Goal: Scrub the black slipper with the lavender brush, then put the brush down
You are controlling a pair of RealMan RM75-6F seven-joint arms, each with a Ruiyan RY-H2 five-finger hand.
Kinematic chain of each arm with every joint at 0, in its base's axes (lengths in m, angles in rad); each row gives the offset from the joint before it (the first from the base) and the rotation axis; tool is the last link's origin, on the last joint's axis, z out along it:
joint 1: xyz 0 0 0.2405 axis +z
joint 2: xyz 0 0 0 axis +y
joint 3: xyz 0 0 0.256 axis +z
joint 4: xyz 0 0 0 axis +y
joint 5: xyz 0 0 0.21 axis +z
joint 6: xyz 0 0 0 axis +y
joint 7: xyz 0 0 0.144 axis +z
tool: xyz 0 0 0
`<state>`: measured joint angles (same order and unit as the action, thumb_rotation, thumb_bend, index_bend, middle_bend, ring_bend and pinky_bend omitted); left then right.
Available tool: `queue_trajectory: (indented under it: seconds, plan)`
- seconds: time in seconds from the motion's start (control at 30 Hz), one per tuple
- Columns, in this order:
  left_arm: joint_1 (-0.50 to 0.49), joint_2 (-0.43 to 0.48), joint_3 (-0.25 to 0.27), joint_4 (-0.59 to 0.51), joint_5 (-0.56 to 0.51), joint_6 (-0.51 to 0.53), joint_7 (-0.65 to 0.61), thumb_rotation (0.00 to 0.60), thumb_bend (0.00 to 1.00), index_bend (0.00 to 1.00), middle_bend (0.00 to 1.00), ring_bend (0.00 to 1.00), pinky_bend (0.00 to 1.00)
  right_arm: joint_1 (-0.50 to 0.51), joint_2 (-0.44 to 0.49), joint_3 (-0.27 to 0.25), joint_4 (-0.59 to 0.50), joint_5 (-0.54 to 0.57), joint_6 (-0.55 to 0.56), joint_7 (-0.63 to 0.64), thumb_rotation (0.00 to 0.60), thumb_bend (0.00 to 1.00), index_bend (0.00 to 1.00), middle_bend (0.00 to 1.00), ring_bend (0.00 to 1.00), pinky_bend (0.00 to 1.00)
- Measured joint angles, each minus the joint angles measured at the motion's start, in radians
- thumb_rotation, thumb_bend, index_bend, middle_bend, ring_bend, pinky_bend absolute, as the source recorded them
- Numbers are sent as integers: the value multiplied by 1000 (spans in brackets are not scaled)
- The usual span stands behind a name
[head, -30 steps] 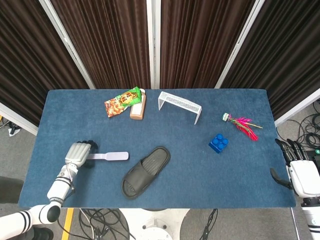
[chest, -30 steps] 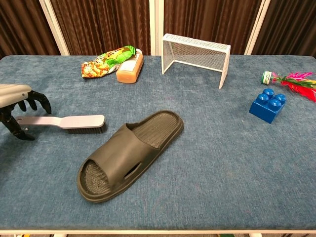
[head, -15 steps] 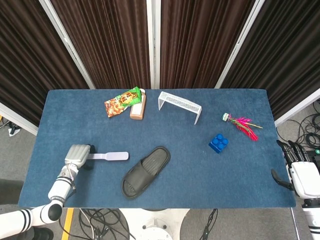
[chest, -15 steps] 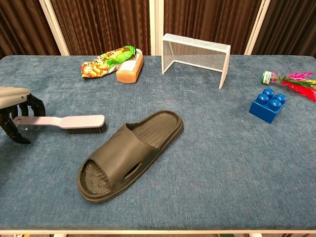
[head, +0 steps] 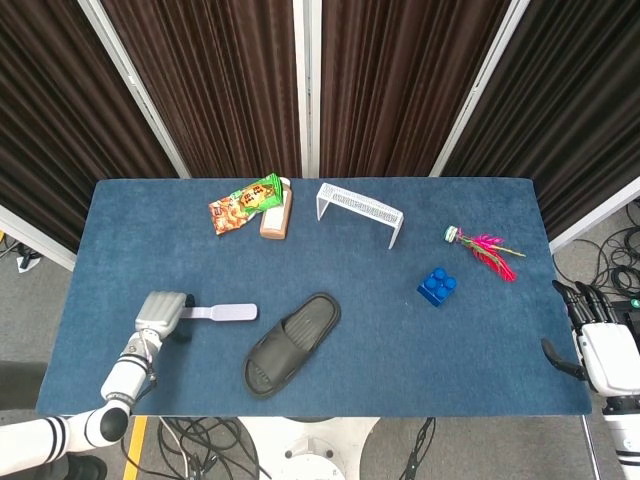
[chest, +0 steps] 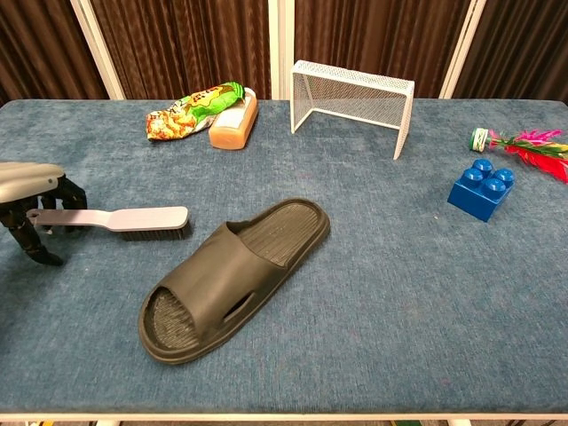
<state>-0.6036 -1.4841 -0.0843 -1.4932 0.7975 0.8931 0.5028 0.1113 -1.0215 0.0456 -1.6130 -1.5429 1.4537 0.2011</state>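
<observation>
— Slipper [chest: 232, 280]?
— Black, sole down on the blue table [chest: 399, 293], near the front edge, a little left of centre; toe end aimed near-left, heel end far-right.

— Brush [chest: 120, 218]?
— Lavender, lying flat just left of the slipper, apart from it; bristle head nearest the slipper, handle reaching left.

— Left hand [chest: 31, 200]?
— At the handle's left end, palm over it, dark fingers [chest: 27, 241] curled down on either side of the handle. Cannot tell whether clamped on the handle or only resting around it. Brush flat on the table.

— Right hand [head: 600, 345]?
— Off the table's right edge, in the head view only; fingers apart, holding nothing.

— Beyond that?
— Far left of centre, snack packet [chest: 191, 108] beside an orange bottle, touching. Right of them, small white mesh goal [chest: 355, 99], upright. Further right, blue toy brick [chest: 480, 188]; beyond it, near the right edge, pink feather shuttlecock [chest: 524, 142] lying on its side. Dark curtains [head: 210, 80] behind the far edge.
</observation>
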Motion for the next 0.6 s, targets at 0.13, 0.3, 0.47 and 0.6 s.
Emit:
queue_trajectory:
  seconds: [0.13,0.3,0.47,0.6]
  plan:
    - [-9,1,7,-10,-13,-3,3,600,63,551,593,541,526,-2,-2,-1,1,5,-2,1,600,272,16,131,0,0]
    - [-22,5,17,-22,-29,-22,4,600,75,554,600,559,544,-3,-3,0,3,6,-2,4,600,271,16,132,0,0]
    - [-39,9,18,-22,-53,-34,-1,600,162,604,650,633,602,-6,-4,0,4,6,0,6,600,273,16,133,0,0]
    - [-53,14,19,-18,-70,-51,-6,600,233,665,712,699,671,-10,-7,1,6,9,7,8,600,275,16,135,0,0]
